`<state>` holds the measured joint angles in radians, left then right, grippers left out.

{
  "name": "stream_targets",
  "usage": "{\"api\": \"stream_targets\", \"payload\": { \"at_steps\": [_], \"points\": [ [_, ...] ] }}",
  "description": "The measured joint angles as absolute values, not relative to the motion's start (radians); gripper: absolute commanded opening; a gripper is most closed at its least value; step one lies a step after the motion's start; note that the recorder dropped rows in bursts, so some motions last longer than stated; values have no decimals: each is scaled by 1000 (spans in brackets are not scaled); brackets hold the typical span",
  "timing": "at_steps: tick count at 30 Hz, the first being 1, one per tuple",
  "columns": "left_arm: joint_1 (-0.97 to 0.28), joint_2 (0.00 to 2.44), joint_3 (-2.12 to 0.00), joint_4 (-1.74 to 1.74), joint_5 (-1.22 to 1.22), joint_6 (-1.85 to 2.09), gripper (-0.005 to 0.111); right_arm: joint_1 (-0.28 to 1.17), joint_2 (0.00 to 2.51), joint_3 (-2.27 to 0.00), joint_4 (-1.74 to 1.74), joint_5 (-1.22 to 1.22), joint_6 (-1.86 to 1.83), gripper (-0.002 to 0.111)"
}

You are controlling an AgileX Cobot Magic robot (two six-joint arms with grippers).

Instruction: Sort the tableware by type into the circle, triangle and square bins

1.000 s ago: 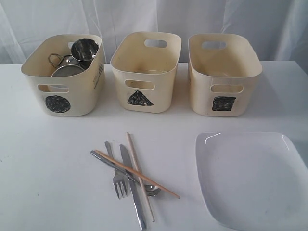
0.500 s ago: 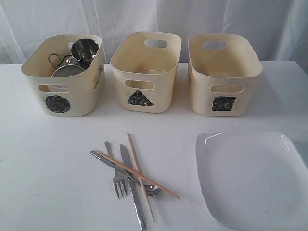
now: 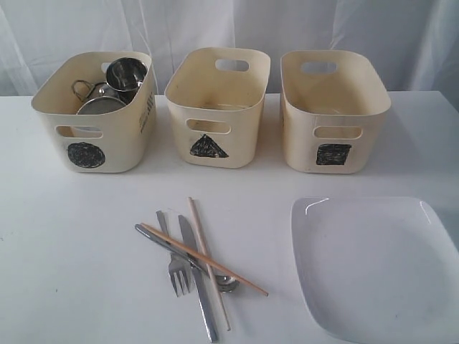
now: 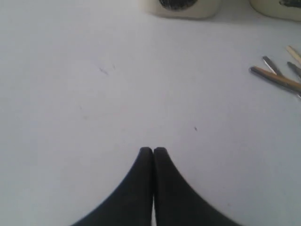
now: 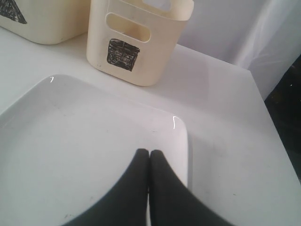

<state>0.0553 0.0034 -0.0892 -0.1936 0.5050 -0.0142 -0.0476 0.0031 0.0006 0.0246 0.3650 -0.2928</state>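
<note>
nothing has moved since the earlier frames: every piece lies where it lay, so no sorting step is under way.

white square plate (image 3: pixel 373 265) lies flat on the table (image 3: pixel 72 251), in front of the square bin (image 3: pixel 301 143), which looks empty. triangle bin (image 3: pixel 244 136) in the middle looks empty too. circle bin (image 3: pixel 122 143) already holds the steel bowls and cups (image 3: pixel 126 74).

knife (image 3: pixel 199 287), fork (image 3: pixel 174 269), spoon (image 3: pixel 228 284) and chopsticks (image 3: pixel 204 259) lie crossed in a heap in front of the triangle bin, well apart from it.

left gripper (image 4: pixel 153 150) hangs over bare table, jaws pressed together on nothing. right gripper (image 5: pixel 149 153) is likewise pressed together and empty above the plate's corner.

by my judgement, plate and cutlery remain to sort.
</note>
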Motion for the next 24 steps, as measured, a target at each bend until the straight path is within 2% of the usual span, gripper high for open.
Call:
{"api": "stream_targets", "payload": {
  "at_steps": [2, 7, 11, 24],
  "points": [
    [55, 3, -46, -221, 494, -33, 0, -48, 3, 1, 25, 365, -291, 0],
    [55, 3, -27, -179, 249, 109, 0, -48, 3, 1, 25, 365, -291, 0],
    [55, 3, -11, -154, 339, 103, 0, -48, 3, 1, 25, 365, -291, 0],
    [55, 3, -9, -160, 339, 154, 0, -48, 3, 1, 25, 365, -289, 0]
  ]
}}
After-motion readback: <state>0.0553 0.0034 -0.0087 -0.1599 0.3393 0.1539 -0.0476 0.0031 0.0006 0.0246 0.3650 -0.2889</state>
